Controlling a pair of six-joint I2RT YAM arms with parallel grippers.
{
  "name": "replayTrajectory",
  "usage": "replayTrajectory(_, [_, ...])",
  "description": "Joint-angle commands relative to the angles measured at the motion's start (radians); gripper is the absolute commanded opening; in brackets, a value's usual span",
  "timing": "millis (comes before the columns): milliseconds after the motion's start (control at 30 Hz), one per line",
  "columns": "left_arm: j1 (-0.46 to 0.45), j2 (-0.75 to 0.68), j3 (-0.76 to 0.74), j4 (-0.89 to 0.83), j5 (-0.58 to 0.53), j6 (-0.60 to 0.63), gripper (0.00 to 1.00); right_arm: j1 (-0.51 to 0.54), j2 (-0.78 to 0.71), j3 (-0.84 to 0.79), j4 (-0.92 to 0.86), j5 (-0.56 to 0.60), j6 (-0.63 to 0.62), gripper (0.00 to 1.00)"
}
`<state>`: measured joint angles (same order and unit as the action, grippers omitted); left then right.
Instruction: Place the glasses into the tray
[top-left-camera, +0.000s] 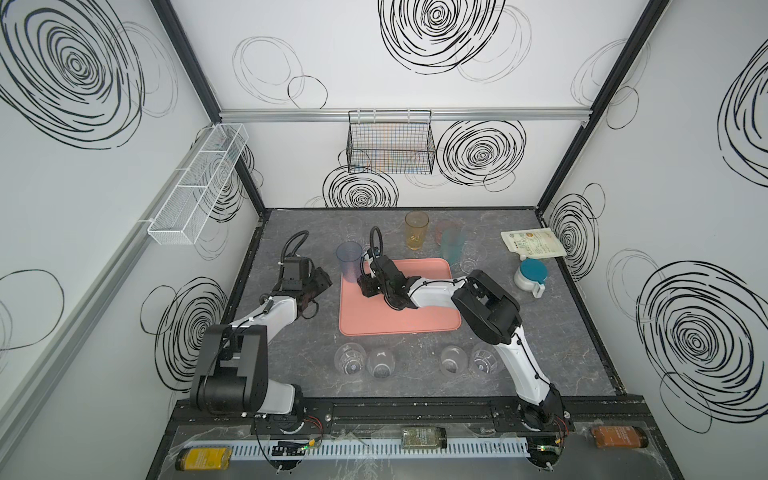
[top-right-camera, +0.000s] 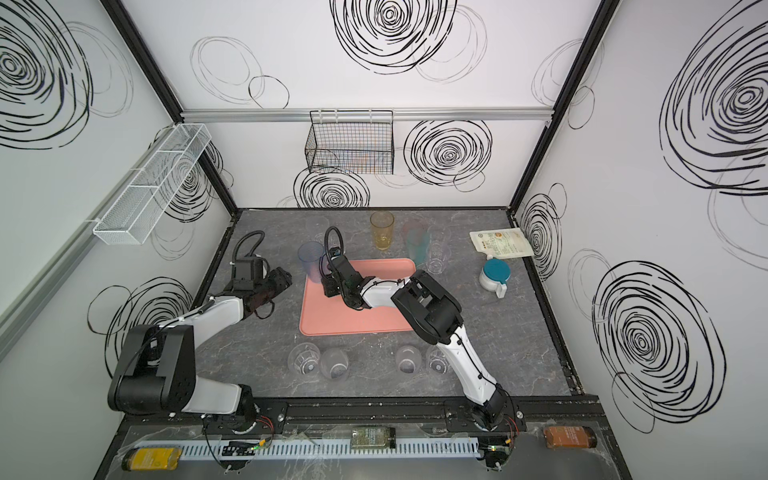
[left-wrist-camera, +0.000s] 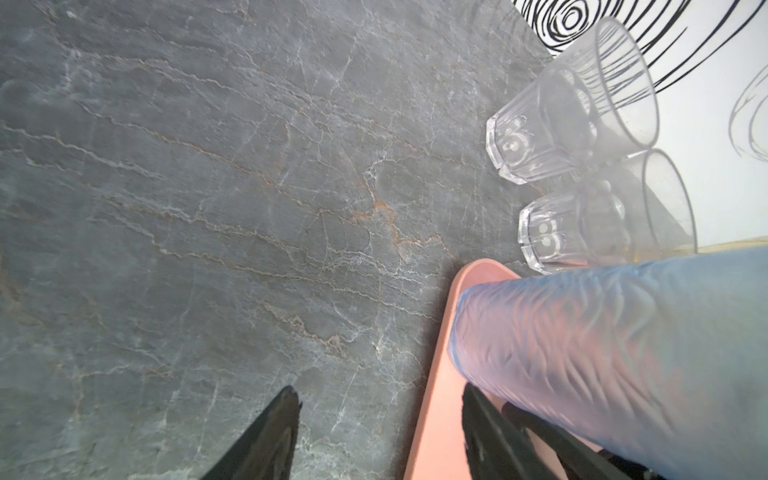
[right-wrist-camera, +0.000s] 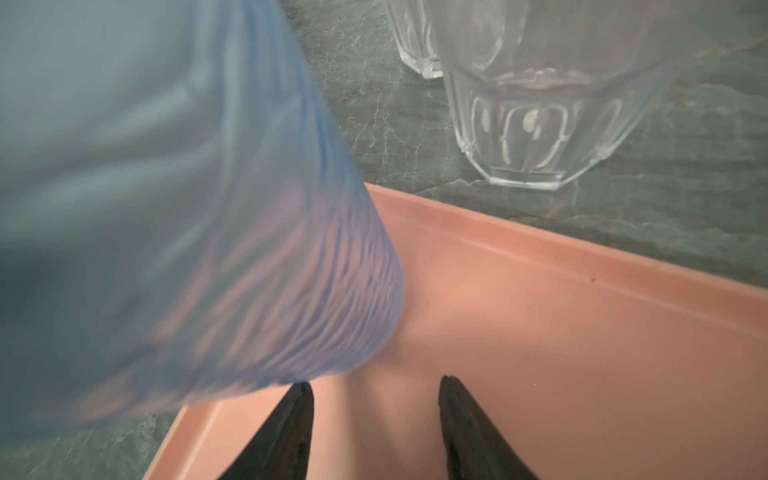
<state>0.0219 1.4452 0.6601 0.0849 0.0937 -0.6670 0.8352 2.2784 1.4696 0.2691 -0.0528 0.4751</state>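
Only wrist views show spread, empty jaws: right gripper (right-wrist-camera: 376, 381) beside tall blue ribbed plastic tumbler (right-wrist-camera: 208, 249) in salmon-pink rimmed plastic tray (right-wrist-camera: 561, 316), left gripper (left-wrist-camera: 379, 390) at tray edge.

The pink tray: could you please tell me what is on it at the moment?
One tall blue glass stands in the far left corner of the tray. The right pincer hangs open beside it, holding nothing. The right arm hides the strip beneath it in both top views.
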Motion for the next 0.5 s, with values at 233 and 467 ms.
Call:
replayTrajectory(233, [0.01, -0.027, 0.0, 0.031, -0.001, -0.004, 0.65, -0.009, 0.049, 0.041, -0.071, 0.027, 0.013, 0.53])
replayTrajectory(467, [-0.007, -0.118, 0.032, -0.056, -0.117, 0.076, 0.68, -0.014, -0.066, 0.014, -0.17, 0.007, 0.02, 0.53])
